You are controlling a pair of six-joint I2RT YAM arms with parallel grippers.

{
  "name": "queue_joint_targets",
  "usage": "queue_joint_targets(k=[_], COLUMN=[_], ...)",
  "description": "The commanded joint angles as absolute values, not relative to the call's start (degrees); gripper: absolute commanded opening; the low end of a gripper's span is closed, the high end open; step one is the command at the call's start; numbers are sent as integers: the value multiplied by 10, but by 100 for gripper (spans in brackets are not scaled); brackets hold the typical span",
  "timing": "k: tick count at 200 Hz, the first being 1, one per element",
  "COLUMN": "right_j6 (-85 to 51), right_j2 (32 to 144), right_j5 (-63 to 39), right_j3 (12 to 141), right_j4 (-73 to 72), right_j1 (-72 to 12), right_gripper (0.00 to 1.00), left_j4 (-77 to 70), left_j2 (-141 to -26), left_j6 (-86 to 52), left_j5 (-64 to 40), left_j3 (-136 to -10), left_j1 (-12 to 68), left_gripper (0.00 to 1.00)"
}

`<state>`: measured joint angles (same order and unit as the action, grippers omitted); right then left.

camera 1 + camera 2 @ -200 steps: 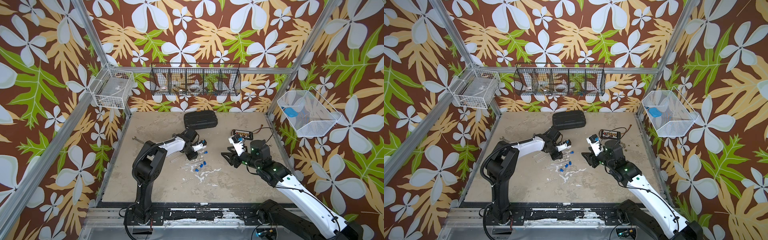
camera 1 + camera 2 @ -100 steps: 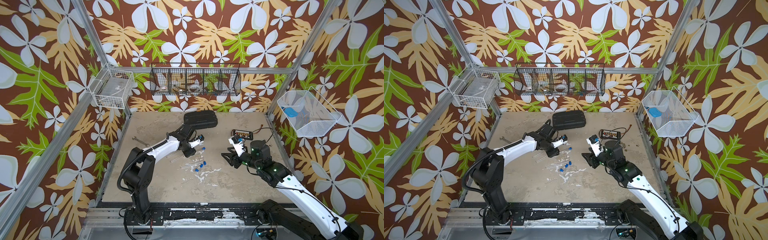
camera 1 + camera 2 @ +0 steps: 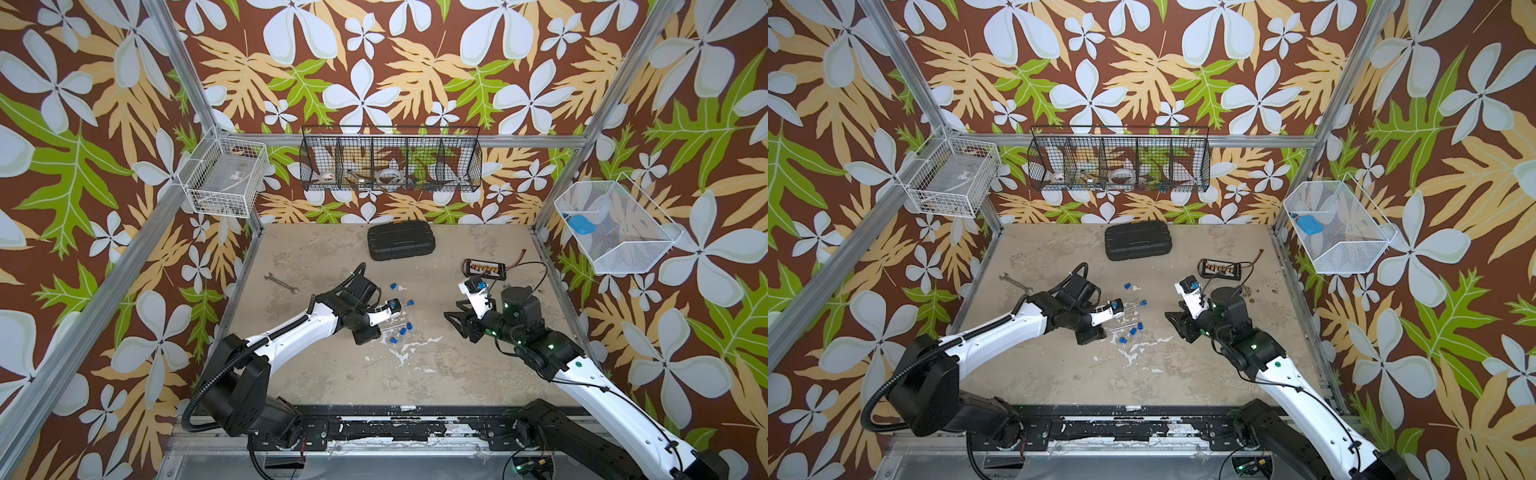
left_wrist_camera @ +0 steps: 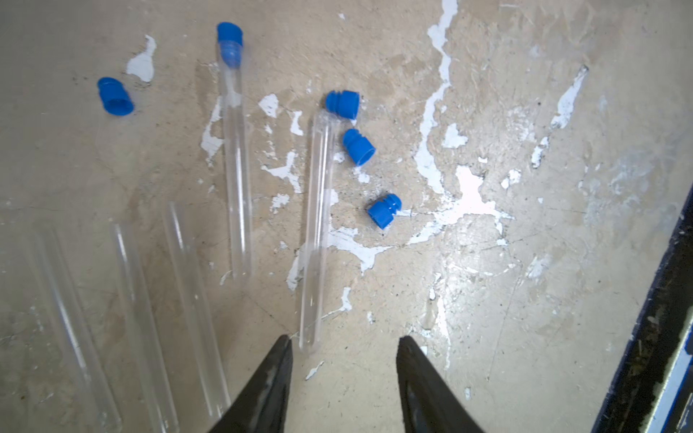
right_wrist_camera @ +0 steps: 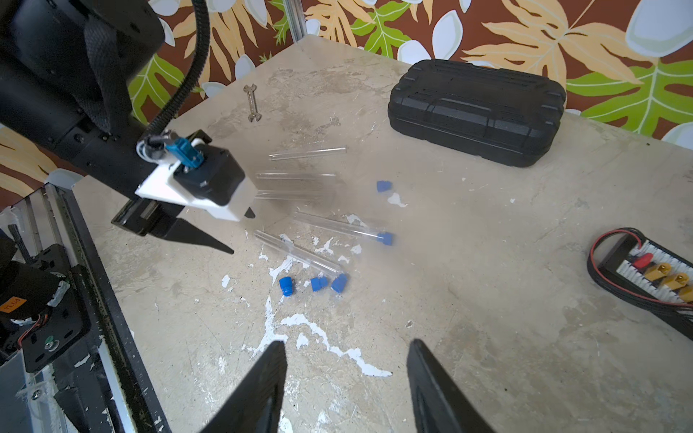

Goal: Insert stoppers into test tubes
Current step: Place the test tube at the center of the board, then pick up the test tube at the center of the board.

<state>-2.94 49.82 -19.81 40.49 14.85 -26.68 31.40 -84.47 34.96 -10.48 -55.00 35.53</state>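
Note:
Several clear test tubes lie side by side on the table. One test tube [image 4: 236, 168] has a blue stopper [image 4: 229, 37] in its mouth. Another tube [image 4: 317, 232] lies open, its mouth beside a loose stopper [image 4: 342, 104]. Three more loose stoppers [image 4: 358, 147] [image 4: 384, 210] [image 4: 114, 96] lie around them, and three blurred tubes [image 4: 191, 300] lie to one side. My left gripper [image 4: 343, 339] [image 3: 368, 332] is open and empty at the tubes' closed ends. My right gripper [image 5: 347, 343] [image 3: 454, 320] hovers open and empty, to the right of the stoppers [image 5: 318, 283].
A black case [image 3: 401, 240] lies at the back of the table. A grey wrench [image 3: 281, 283] lies at the left and a connector board with wires [image 3: 485, 268] at the right. Wire baskets [image 3: 390, 164] hang on the walls.
My left gripper has opened, letting go of the stoppered tube, which now lies on the table. The left arm has drawn back toward the front. The right arm has barely moved.

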Motion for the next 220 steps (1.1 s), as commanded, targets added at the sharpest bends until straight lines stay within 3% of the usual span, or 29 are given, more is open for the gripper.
queue_joint_targets(k=[1, 108, 220], right_j6=[-36, -38, -37], right_j2=[498, 502, 505], right_j5=[-207, -207, -205], right_j3=[405, 407, 404], right_j4=[146, 155, 154], right_j1=[-267, -268, -267], right_gripper=[54, 54, 53], left_j4=[279, 288, 297], left_j2=[-861, -987, -1051], left_j6=[360, 367, 366], left_j5=[-77, -57, -33], left_j3=[-549, -606, -628], left_j1=[365, 365, 373], left_gripper=[48, 46, 30])
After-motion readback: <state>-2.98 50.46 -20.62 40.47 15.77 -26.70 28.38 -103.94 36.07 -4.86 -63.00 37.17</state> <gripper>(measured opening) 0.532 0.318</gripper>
